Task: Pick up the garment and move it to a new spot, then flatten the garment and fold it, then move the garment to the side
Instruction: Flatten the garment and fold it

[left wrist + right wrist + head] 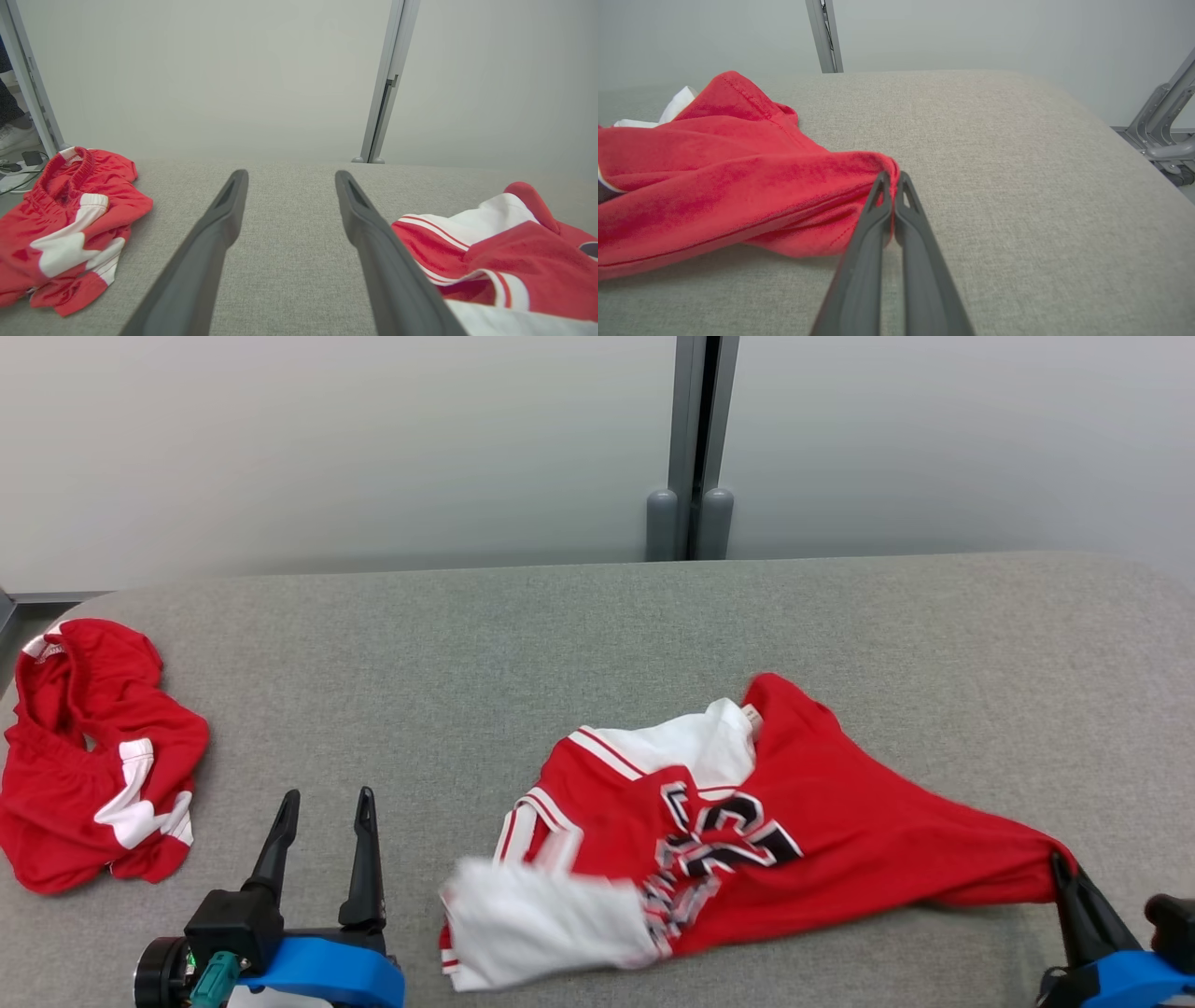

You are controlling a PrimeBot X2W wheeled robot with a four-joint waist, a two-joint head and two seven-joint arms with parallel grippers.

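Note:
The garment is a red and white jersey with black numerals, lying crumpled on the grey table right of centre. Its red hem is drawn out to a point at the lower right, where my right gripper is shut on it. In the right wrist view the right gripper pinches that red edge of the garment between closed tips. My left gripper stands open at the lower left with bare table between its fingers. Through the left wrist view the open left gripper has the garment to its right.
Red and white shorts lie bunched at the table's left edge, also the shorts left of my left fingers. The grey table ends at a pale wall with a grey post. A metal frame stands beyond the table's right edge.

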